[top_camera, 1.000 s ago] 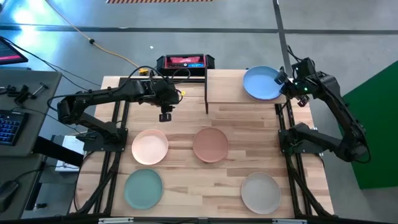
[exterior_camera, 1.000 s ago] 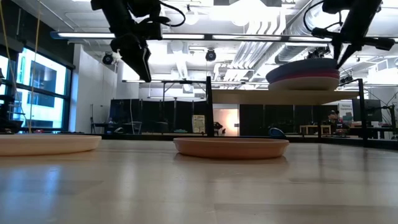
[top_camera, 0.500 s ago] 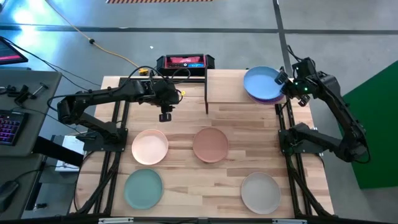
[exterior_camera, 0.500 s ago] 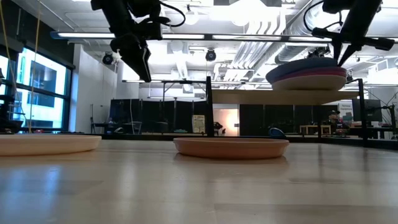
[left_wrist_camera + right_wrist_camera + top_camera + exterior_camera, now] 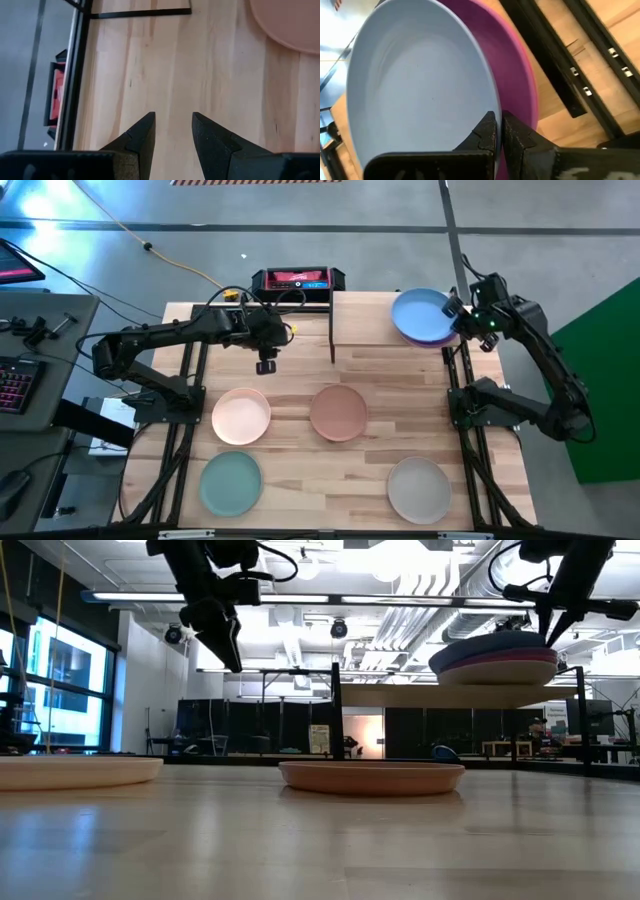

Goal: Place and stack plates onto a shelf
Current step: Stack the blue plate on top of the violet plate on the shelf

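The right tool (image 5: 498,131) pinches the rim of the blue plate (image 5: 421,314), its two fingers nearly together on the thin edge, and the plate sits tilted over the purple plate (image 5: 517,85) on the right half of the shelf (image 5: 365,315). In the low view the blue plate lies slightly askew on the stack, one side higher than the other. The main risk, as I judge it, is that the tool lets go while the plate is off centre: it could slide off the purple one, hang over the shelf's far edge or drag the stack sideways as the fingers pull back. A grip on so little rim could also slip early and drop the plate hard. The left tool (image 5: 172,131) hangs above bare worktop (image 5: 300,480) near the shelf's left end, fingers narrowly apart and holding nothing. The shelf carries only the stack at its right end; a pink layer shows under the purple in the low view. On the worktop, well apart from one another, lie the peach plate (image 5: 241,416), the terracotta plate (image 5: 338,412), the mint plate (image 5: 231,483) and a beige plate (image 5: 418,489), all empty
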Controlling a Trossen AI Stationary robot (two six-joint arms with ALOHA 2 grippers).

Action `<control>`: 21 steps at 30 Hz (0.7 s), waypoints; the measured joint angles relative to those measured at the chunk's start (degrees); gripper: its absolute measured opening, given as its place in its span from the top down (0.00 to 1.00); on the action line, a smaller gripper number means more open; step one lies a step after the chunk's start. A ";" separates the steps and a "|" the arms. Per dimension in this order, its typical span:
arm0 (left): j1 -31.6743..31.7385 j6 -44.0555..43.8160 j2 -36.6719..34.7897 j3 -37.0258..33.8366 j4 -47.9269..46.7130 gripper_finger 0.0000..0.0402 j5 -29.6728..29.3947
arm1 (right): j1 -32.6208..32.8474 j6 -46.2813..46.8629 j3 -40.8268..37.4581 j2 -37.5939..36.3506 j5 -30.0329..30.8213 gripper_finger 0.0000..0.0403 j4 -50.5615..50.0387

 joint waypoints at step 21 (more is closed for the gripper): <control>-0.07 -0.85 0.00 0.02 0.03 0.71 -0.03 | 0.00 -3.73 0.00 -3.55 4.53 1.00 -1.11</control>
